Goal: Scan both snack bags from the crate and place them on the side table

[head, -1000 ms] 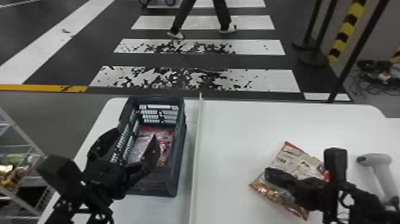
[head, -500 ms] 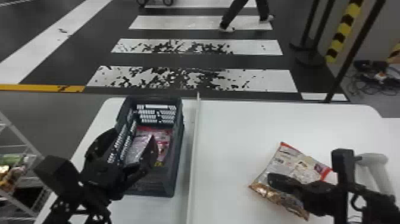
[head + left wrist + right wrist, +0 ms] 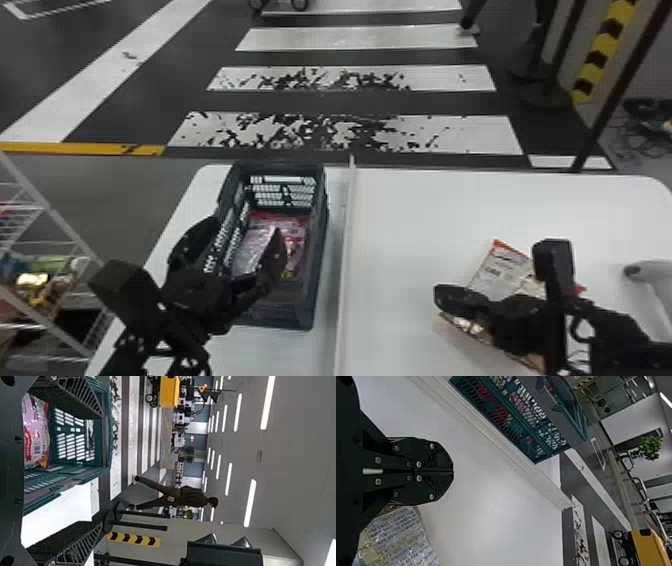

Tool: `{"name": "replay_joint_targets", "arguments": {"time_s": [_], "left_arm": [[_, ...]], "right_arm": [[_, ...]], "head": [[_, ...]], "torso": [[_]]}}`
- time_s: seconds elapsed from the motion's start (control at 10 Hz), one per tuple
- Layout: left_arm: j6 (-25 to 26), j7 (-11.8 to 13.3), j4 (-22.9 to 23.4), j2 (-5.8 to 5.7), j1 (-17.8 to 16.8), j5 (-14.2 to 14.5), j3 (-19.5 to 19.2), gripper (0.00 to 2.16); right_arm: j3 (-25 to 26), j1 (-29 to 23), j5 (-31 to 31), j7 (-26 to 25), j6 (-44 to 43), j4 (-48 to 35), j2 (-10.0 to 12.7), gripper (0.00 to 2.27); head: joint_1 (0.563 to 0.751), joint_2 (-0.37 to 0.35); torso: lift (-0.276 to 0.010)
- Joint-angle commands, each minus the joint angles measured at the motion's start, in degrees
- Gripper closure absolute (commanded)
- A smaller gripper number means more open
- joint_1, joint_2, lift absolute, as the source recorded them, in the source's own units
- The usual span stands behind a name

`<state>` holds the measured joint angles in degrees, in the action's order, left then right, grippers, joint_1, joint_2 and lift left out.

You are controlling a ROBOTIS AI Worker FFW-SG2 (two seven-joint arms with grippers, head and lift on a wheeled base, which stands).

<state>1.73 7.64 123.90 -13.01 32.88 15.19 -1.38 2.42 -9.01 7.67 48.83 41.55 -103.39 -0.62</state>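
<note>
Head view, nearest first: to the right of the crate (image 3: pixel 300 310), across the white divider (image 3: pixel 345 270), a snack bag (image 3: pixel 500 272) lies on the white table (image 3: pixel 425 220), partly hidden under the right gripper (image 3: pixel 440 296). That gripper's fingers are pressed together with nothing between them. Farther right of the crate is the hand scanner (image 3: pixel 645 277).

Over the crate's left side hangs the left gripper (image 3: pixel 245 227), fingers spread and pinching nothing. The other snack bag (image 3: pixel 36 435) lies inside the crate, on its bottom; whether more than one is in there I can't tell. Its long axis seems to follow the crate's length, though the finger in front makes that uncertain.

I judge that this bag is below the left gripper, walled in by the crate's sides. The left arm is nearer to it, but the next step is likely the right gripper handling the bag on the table.
</note>
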Motion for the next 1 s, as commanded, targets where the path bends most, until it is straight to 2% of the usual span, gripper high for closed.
{"name": "replay_joint_targets", "arguments": {"time_s": [0.0,0.3,0.9], "left_arm": [[0.0,0.0,-0.1,-0.09,-0.1,0.1,0.0,0.04],[0.0,0.1,-0.3,-0.09,-0.6,0.2,0.2,0.04],[0.2,0.1,-0.5,0.00,-0.9,0.2,0.4,0.04]], "right_arm": [[-0.5,0.5,1.9,0.0,0.1,1.6,0.0,2.26],[-0.2,0.4,4.5,0.2,0.9,2.8,-0.1,2.26],[4.1,-1.7,5.6,1.3,1.1,1.8,-0.3,2.26]], "head": [[0.695,0.131],[0.695,0.126],[0.695,0.082]], "torso": [[-0.098],[-0.098],[-0.098]]}}
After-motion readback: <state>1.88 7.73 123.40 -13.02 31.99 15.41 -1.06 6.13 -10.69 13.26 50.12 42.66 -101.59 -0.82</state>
